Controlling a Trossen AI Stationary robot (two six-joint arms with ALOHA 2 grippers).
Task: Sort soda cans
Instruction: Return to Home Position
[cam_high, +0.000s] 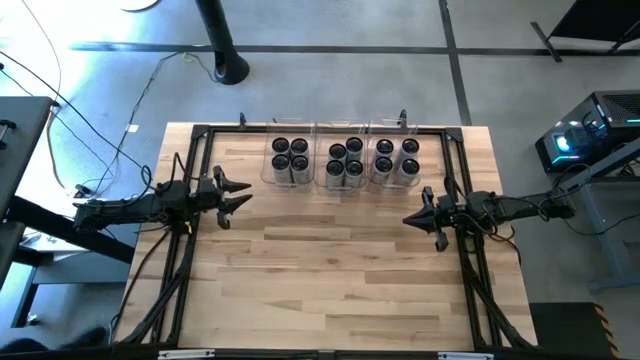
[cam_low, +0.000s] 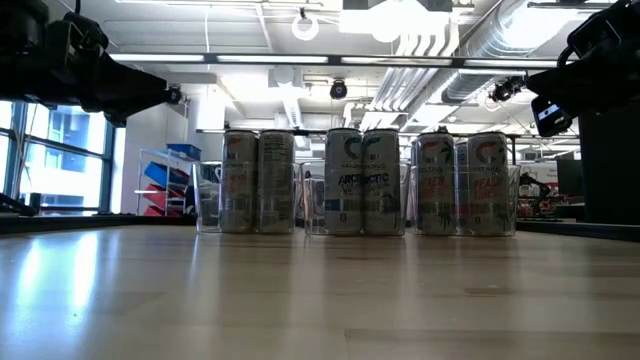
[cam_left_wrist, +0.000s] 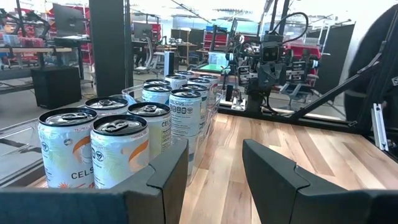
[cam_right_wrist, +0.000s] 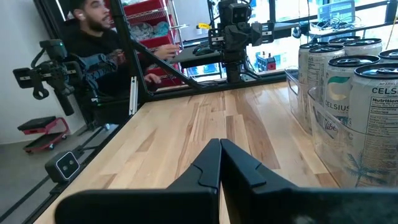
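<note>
My left pincer (cam_high: 243, 195) hovers over the left side of the worktop (cam_high: 330, 270). It sits a bit nearer than the bins & just left of them. Its fingers (cam_left_wrist: 165, 177) are partly open, w/ nothing btwn them. My right pincer (cam_high: 408, 218) hangs over the right side and points inward, toward the left one. Its fingers are pressed tip to tip, gripping nothing. The two pincers are well apart.

The soda cans (cam_high: 345, 160) all stand upright in three clear bins, lined up side by side along the far edge. There are 4 in the left bin (cam_high: 290, 132), 4 in the mid bin (cam_high: 345, 130) & 4 in the right bin (cam_high: 397, 130).

Left-bin cans are white w/ orange marks, seen close in my left wrist view. My right pincer is near the right bin's front corner, not touching it.

Past the worktop's left edge, my right wrist view shows a person (cam_right_wrist: 93, 43) in a dark top.
</note>
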